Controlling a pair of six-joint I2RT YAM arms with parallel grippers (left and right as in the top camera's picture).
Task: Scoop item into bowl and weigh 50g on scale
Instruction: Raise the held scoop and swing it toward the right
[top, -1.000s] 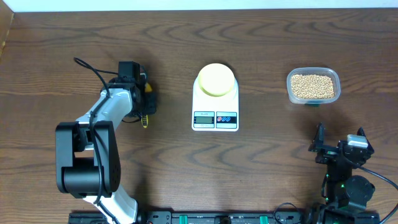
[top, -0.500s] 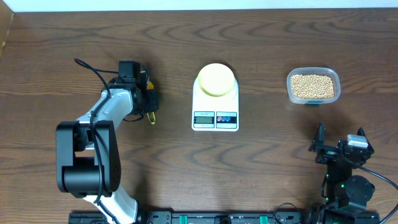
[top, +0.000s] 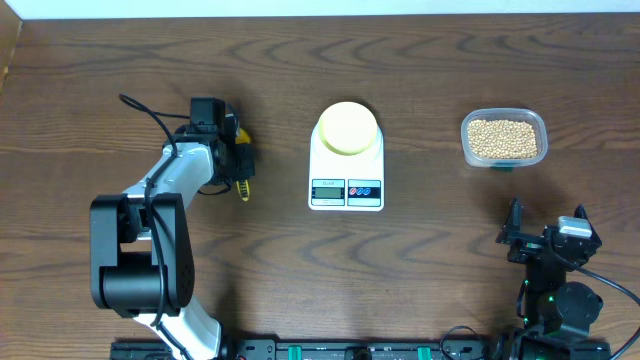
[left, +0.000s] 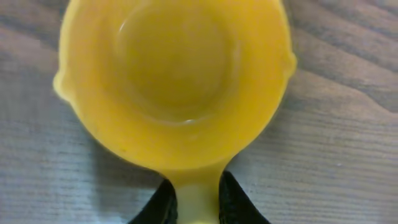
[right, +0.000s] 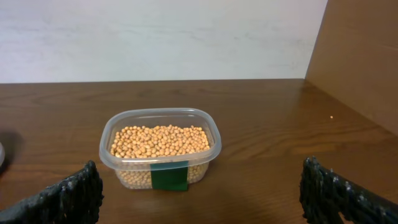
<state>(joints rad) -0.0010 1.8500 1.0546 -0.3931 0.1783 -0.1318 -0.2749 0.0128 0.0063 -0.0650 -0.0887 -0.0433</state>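
Two left jaws pinch the scoop (yellow) — by its handle.

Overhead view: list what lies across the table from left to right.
The yellow scoop in the shut left gripper → white scale bearing the pale-yellow bowl → clear tub of beans.

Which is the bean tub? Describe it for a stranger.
Find the white scale mid-table. To its right, apart from it, sits the clear tub. Unlike the yellow bowl on the scale, it is rectangular, see-through, full of tan beans.
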